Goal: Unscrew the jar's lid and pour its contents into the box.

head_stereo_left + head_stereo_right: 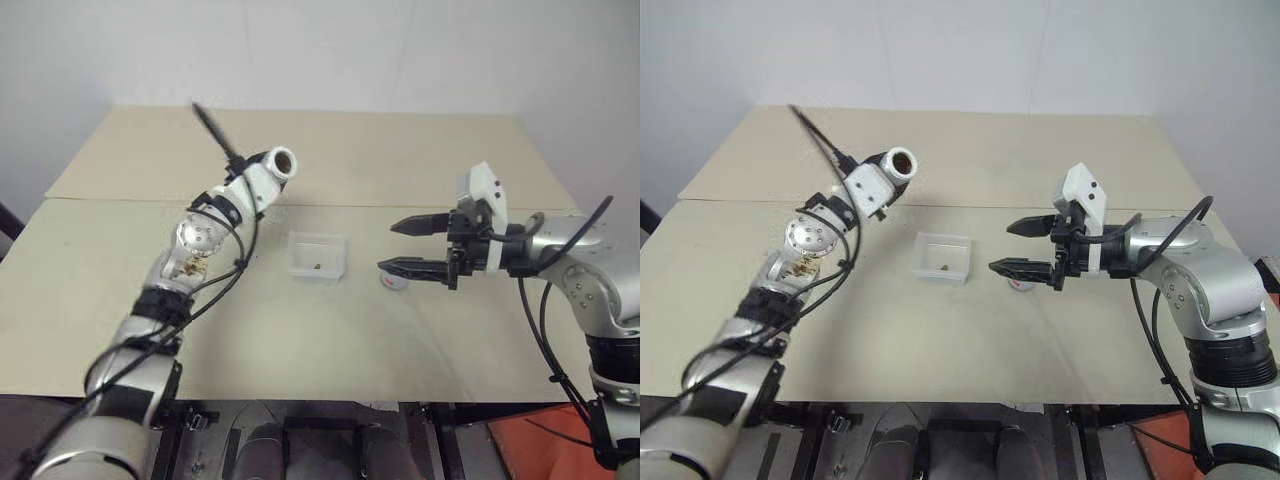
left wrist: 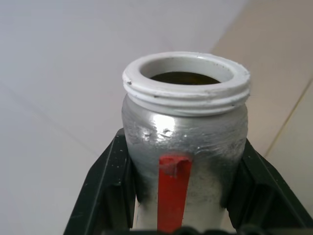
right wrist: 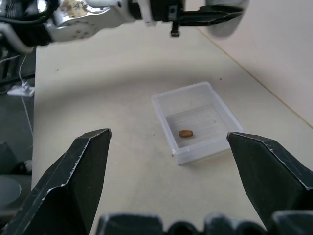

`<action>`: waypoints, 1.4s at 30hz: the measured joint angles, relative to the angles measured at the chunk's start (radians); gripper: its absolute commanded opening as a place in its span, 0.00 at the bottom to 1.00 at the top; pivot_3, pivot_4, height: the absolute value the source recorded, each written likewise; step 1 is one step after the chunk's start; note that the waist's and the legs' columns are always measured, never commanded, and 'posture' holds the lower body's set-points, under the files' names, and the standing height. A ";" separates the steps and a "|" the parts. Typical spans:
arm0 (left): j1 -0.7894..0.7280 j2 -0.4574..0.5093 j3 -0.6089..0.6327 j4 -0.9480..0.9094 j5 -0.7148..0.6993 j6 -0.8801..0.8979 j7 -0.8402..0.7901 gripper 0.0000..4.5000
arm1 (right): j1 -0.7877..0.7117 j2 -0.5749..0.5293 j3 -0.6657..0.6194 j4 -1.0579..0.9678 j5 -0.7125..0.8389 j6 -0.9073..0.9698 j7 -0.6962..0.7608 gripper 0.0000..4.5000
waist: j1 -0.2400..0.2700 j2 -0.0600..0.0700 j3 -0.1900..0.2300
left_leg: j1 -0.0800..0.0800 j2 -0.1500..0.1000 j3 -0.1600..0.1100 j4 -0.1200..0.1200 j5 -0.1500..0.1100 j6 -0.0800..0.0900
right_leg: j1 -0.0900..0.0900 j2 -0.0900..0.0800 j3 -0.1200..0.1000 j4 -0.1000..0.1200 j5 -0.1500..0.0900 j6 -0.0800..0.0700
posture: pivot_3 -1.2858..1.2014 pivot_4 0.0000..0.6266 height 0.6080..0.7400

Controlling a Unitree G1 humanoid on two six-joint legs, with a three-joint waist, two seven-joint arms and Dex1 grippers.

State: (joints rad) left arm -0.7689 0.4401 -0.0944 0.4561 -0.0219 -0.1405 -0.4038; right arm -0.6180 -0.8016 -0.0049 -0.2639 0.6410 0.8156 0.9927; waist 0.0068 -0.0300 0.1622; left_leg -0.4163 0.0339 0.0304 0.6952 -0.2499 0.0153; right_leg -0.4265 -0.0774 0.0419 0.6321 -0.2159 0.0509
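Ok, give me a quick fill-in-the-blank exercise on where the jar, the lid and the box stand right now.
1. The jar is clamped in the ____ gripper.
2. The jar's mouth is ____, with no lid on it.
3. One small brown bit lies inside the ____.
4. The lid lies on the table below the open ____ gripper.

Missing words: left; open; box; right

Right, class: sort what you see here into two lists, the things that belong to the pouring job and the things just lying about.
Belongs to the job:
- jar, open, held in the left gripper
- box
- brownish bit in the box
- lid on the table, under the open right gripper

Just there:
- table
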 measured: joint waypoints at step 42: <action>0.554 -0.028 0.189 -0.571 -0.232 0.424 -0.087 0.99 | 0.059 0.010 -0.014 -0.055 0.010 0.023 -0.082 1.00 | 0.001 0.000 0.000 | 0.003 0.000 -0.001 -0.001 0.000 0.000 | 0.002 0.000 0.000 -0.005 0.000 0.000 | 0.52 0.24 1.00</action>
State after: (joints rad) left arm -0.2145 0.4117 0.0950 -0.1152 -0.2544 0.2837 -0.4908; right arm -0.5589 -0.7914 -0.0184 -0.3192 0.6511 0.8383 0.9107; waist 0.0075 -0.0296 0.1619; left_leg -0.4138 0.0336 0.0298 0.6941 -0.2501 0.0156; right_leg -0.4240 -0.0777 0.0424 0.6271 -0.2158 0.0504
